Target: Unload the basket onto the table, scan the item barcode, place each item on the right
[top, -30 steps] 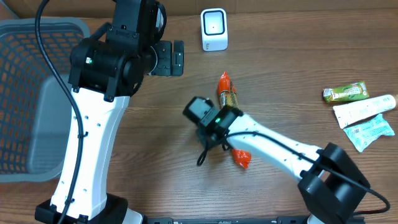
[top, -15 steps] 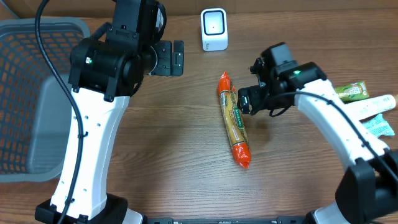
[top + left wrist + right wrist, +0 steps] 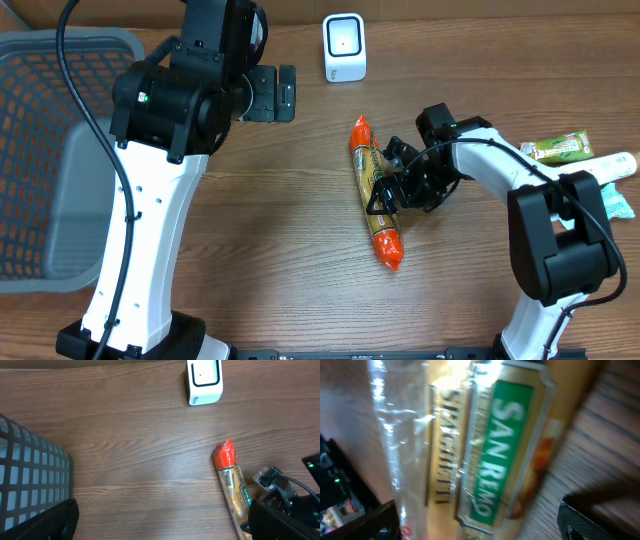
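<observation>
- My right gripper (image 3: pixel 482 515) was spread wide, with one finger on either side of the spaghetti packet (image 3: pixel 366 165).
- Through my right wrist camera the packet filled the space between my two fingers (image 3: pixel 367 522). Its green and gold label read "SPAGHETTI" and "SAN REMO".
- I could not tell whether either finger touched the wrapper.
- The packet lay flat on the wooden table (image 3: pixel 270 220), near the middle. One orange end pointed toward the scanner (image 3: pixel 344 47) and the other toward the near edge.
- The white scanner stood upright at the far edge of the table, well apart from the packet.
- My left gripper (image 3: pixel 160 522) was wide open too, with nothing between its fingers. It hung above the table between the basket (image 3: pixel 40 60) and the scanner.
- The grey mesh basket sat at the table's left side.
- Off to the right lay a green snack bar (image 3: pixel 555 149), a white tube (image 3: pixel 585 177) and a pale blue packet (image 3: pixel 598 215), close together and well apart from my right gripper.
</observation>
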Robot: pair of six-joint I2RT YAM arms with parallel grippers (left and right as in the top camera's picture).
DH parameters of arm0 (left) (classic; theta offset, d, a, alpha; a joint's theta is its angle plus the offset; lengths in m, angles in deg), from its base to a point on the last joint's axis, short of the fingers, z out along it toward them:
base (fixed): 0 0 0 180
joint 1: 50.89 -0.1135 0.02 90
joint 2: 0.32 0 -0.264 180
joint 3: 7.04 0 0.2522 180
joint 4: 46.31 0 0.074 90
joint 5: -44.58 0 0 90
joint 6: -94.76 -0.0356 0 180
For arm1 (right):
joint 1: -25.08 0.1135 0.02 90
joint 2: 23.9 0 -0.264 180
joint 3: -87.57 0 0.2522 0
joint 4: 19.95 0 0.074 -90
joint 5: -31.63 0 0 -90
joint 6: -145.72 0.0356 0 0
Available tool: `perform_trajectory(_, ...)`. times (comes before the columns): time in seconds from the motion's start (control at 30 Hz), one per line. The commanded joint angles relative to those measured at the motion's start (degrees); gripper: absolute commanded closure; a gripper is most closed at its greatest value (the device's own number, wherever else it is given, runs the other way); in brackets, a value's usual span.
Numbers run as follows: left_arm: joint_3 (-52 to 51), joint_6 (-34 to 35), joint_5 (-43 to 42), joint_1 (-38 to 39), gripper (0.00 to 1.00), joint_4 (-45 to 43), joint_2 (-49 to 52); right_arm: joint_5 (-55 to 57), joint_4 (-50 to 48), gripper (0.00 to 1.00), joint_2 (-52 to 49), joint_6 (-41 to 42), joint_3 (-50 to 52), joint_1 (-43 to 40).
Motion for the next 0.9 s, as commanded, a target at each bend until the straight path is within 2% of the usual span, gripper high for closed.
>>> perform_trajectory(0.0,0.2,-1.1,0.5,-0.2,0.0,0.0,0.3,-2.8,-0.8,0.01,-2.7,-1.7,-0.2,1.9)
perform_trajectory(0.1,0.2,-1.1,0.5,-0.2,0.0,0.0,0.3,-2.7,-1.1,0.13,-3.6,-1.7,-0.2,3.7)
perform_trajectory(0.23,0.2,-1.1,0.5,-0.2,0.0,0.0,0.3,-2.5,-1.7,0.46,-3.7,-0.8,-0.2,5.7)
perform_trajectory(0.33,0.2,-1.1,0.5,-0.2,0.01,0.0,0.3,-2.5,-1.4,0.61,-3.7,-0.7,-0.3,5.7)
perform_trajectory(0.63,0.2,-1.1,0.5,-0.2,0.01,0.0,0.3,8.7,3.2,0.84,-0.3,8.0,-4.6,4.4)
perform_trajectory(0.87,0.2,-1.1,0.5,-0.2,0.0,0.0,0.3,34.8,4.0,0.91,8.2,22.2,-5.7,8.2)
